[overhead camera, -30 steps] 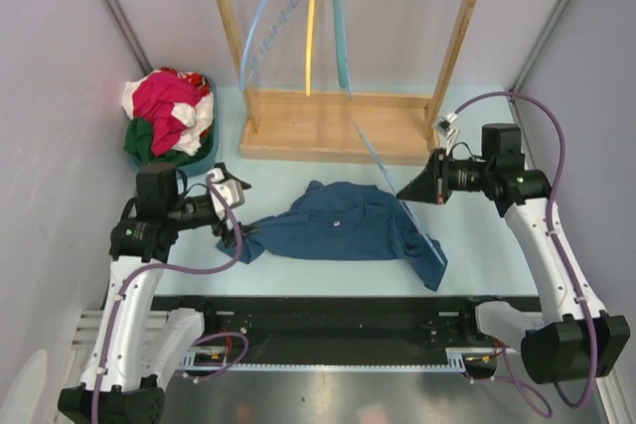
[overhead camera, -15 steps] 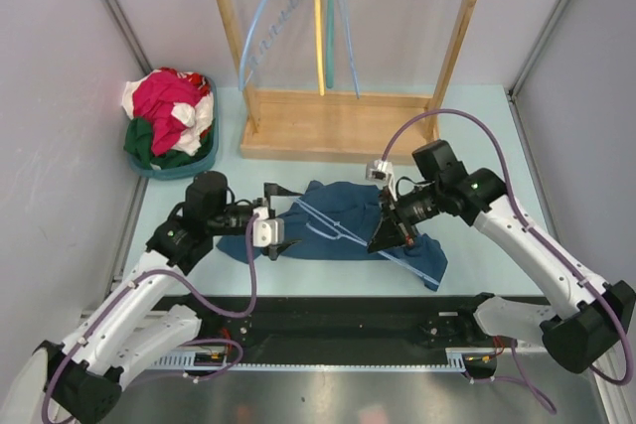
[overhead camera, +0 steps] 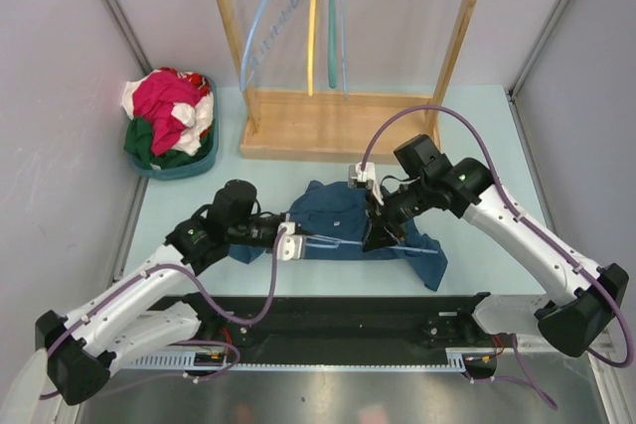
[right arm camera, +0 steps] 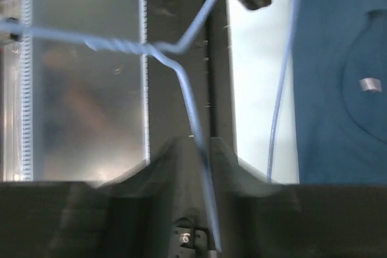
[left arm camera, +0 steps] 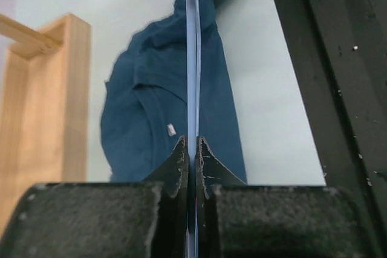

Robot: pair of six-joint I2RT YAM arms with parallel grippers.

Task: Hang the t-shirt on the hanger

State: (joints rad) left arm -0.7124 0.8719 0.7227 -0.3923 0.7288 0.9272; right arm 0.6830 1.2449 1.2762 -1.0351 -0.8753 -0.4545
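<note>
The dark teal-blue t-shirt lies crumpled on the table between the two arms, and its white collar label shows. The thin pale hanger is held in the air above the shirt. My left gripper is shut on the hanger's wire, which runs straight out from between the fingertips of the left gripper. My right gripper sits over the shirt's right side. In the blurred right wrist view the hanger passes slantwise between the slightly parted fingers of the right gripper.
A wooden rack stands at the back with a thick light-blue, a yellow and a teal hanger on it. A teal basket of pink-red, white and green clothes sits at the back left. A black rail runs along the near edge.
The left arm swung right to the shirt and shut on the hanger's wire. The right arm brought the hanger down over the shirt and its jaws have parted.
</note>
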